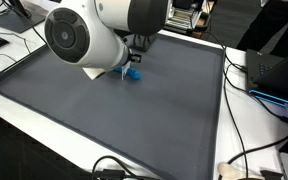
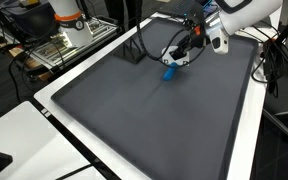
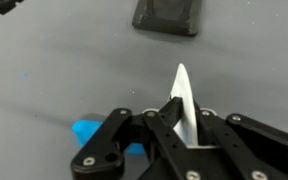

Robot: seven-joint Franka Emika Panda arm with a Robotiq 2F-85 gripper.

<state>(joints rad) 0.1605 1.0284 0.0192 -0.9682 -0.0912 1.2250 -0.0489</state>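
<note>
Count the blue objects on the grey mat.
1. The blue object lies on the grey mat, just beside the pincer, which grips a white piece. The arm may hide others.

Exterior view, low and close: I look across the grey mat (image 1: 134, 110), with the arm (image 1: 84, 35) bulking large at far left. Exterior view, higher and farther back: I look diagonally over the mat's near corner (image 2: 59, 100), arm (image 2: 234, 12) at far right. Both share the mat and the blue object (image 1: 132, 73). Wrist view: very near, looking down past the gripper (image 3: 182, 112) onto mat, blue object and black block (image 3: 166, 15).
</note>
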